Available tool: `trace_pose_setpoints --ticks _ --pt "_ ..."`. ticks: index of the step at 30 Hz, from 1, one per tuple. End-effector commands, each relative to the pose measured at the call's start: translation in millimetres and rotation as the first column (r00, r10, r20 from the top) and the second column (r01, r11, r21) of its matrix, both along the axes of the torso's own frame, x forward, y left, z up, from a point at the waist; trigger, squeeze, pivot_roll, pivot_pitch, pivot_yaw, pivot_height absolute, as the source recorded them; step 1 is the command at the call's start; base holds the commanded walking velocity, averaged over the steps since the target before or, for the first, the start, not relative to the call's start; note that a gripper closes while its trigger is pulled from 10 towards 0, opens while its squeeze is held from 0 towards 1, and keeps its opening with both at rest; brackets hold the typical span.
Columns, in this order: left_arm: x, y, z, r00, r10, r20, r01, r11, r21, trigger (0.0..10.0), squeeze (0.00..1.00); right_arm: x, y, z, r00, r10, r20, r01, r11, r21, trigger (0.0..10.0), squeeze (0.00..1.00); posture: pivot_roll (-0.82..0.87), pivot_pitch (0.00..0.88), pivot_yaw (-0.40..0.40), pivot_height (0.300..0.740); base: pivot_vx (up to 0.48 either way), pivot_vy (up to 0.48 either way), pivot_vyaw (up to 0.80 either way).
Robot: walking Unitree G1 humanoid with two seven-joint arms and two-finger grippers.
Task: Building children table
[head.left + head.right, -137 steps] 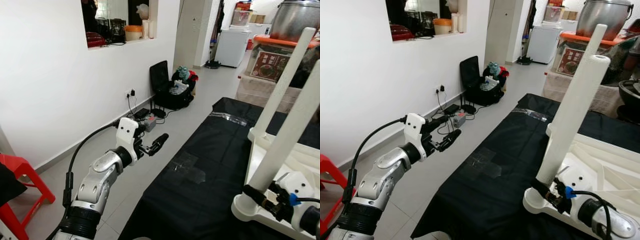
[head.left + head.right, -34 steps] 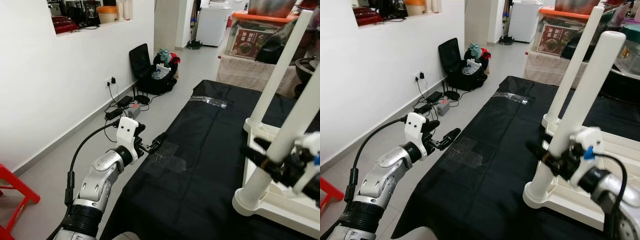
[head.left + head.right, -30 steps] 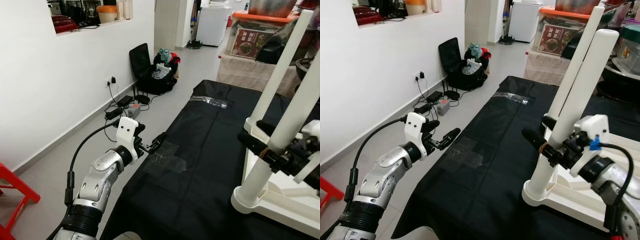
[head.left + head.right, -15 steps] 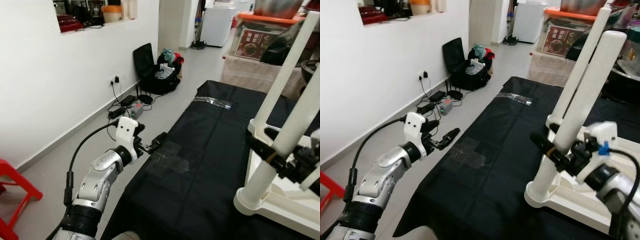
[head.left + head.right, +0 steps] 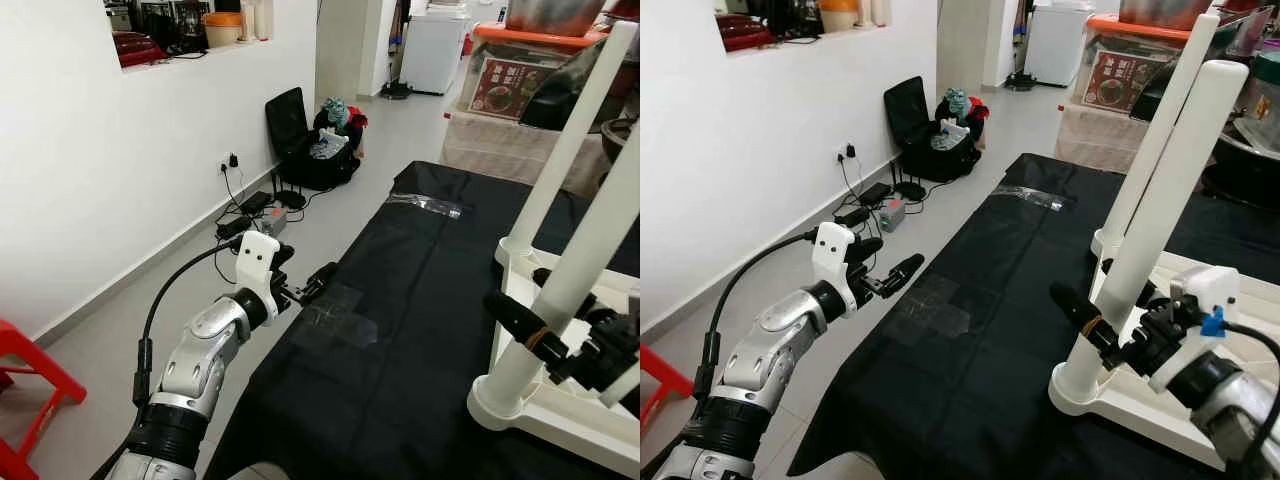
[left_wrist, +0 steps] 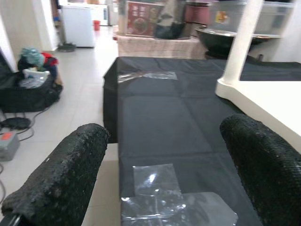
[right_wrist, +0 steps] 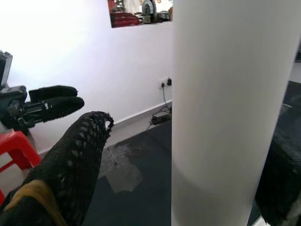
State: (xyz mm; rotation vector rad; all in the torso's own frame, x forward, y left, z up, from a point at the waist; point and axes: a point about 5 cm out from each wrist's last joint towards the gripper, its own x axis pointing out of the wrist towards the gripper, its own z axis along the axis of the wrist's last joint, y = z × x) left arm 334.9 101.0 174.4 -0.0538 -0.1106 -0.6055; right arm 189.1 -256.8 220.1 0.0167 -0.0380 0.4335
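A white children's table [image 5: 585, 412] lies upside down on a black cloth [image 5: 400, 340], with two round white legs pointing up. My right gripper [image 5: 520, 292] is open around the near leg [image 5: 592, 250], low on it. One finger stays clear of the leg [image 7: 221, 94] in the right wrist view. The far leg [image 5: 570, 140] stands behind. Out over the cloth's left edge, my left gripper [image 5: 322, 282] is held open with nothing between its fingers [image 6: 61, 179].
Clear tape patches [image 5: 335, 322] stick to the cloth. A white wall runs along the left, with cables and a power strip [image 5: 255, 212] on the floor, a black bag [image 5: 310, 150] further back and a red stool [image 5: 30, 360] near left. Boxes [image 5: 505, 90] stand beyond the cloth.
My right gripper sat at the leg's foot 4.6 s ago, rose up the near leg, and has slipped slightly lower in the last second. The left arm has barely moved; the camera shifted a little.
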Motion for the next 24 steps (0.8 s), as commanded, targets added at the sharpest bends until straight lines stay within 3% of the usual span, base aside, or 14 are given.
trace_pose_setpoints --ticks 1,2,3,5,6,7,8,9,13,18,24 --pt "-1.0 0.3 -2.7 1.0 -0.005 -0.01 0.005 1.0 -0.001 10.0 0.0 -5.8 22.2 -12.0 0.996 0.076 -0.051 -0.076 0.997 -0.001 10.0 1.0 -0.06 0.0 -0.013 0.74 0.0 0.0 0.0" --pt "-2.0 0.7 -3.9 1.0 -0.013 -0.014 0.013 1.0 -0.001 10.0 0.0 -4.8 24.7 -22.1 0.997 0.005 -0.071 -0.008 0.999 -0.049 10.0 1.0 -0.06 0.0 -0.014 0.74 0.0 0.0 0.0" --pt "-2.0 0.7 -3.9 1.0 -0.013 -0.014 0.013 1.0 -0.001 10.0 0.0 -4.8 24.7 -22.1 0.997 0.005 -0.071 -0.008 0.999 -0.049 10.0 1.0 -0.06 0.0 -0.014 0.74 0.0 0.0 0.0" --pt "-2.8 0.0 -4.9 1.0 -0.018 -0.015 0.018 1.0 -0.001 10.0 0.0 3.0 23.0 -27.7 0.992 -0.124 -0.035 0.121 0.99 -0.078 10.0 1.0 -0.06 0.0 -0.014 0.74 0.0 0.0 0.0" --pt "-3.0 -1.4 -4.3 1.0 -0.023 -0.011 0.024 1.0 0.002 10.0 0.0 11.2 20.2 -25.8 0.981 -0.192 -0.009 0.19 0.978 -0.084 10.0 0.87 -0.05 0.0 -0.015 0.74 0.0 0.0 0.0" --pt "-3.1 -2.4 -3.8 1.0 -0.026 -0.008 0.026 1.0 0.003 10.0 0.0 16.3 18.6 -23.9 0.973 -0.229 0.006 0.228 0.97 -0.084 10.0 0.52 -0.05 0.0 -0.015 0.74 0.0 0.0 0.0" --pt "-3.1 -2.4 -3.8 1.0 -0.026 -0.008 0.026 1.0 0.003 10.0 0.0 16.3 18.6 -23.9 0.973 -0.229 0.006 0.228 0.97 -0.084 10.0 0.52 -0.05 0.0 -0.015 0.74 0.0 0.0 0.0" --pt "-2.9 -2.4 -3.0 1.0 -0.027 -0.005 0.027 1.0 0.004 10.0 0.0 21.1 21.1 -22.9 0.972 -0.236 0.011 0.236 0.969 -0.078 10.0 0.0 -0.05 0.0 -0.021 0.74 0.0 0.0 0.0" --pt "-1.5 1.5 -2.0 1.0 -0.016 0.0 0.016 1.0 0.01 10.0 0.0 24.6 33.3 -22.3 0.984 -0.181 0.0 0.18 0.982 -0.057 10.0 0.0 -0.04 0.0 -0.033 0.74 0.0 0.0 0.0" --pt "-1.6 3.6 -2.5 1.0 -0.007 -0.002 0.007 1.0 0.009 10.0 0.0 21.1 33.7 -18.4 0.988 -0.152 0.003 0.152 0.986 -0.061 10.0 0.0 -0.04 0.0 -0.033 0.74 0.0 0.0 0.0" --pt "-4.3 1.8 -6.4 1.0 -0.016 -0.014 0.016 1.0 0.007 10.0 0.0 5.4 29.9 -13.2 0.994 -0.109 0.004 0.109 0.988 -0.107 10.0 0.0 -0.07 0.0 -0.016 0.74 0.0 0.0 0.0"
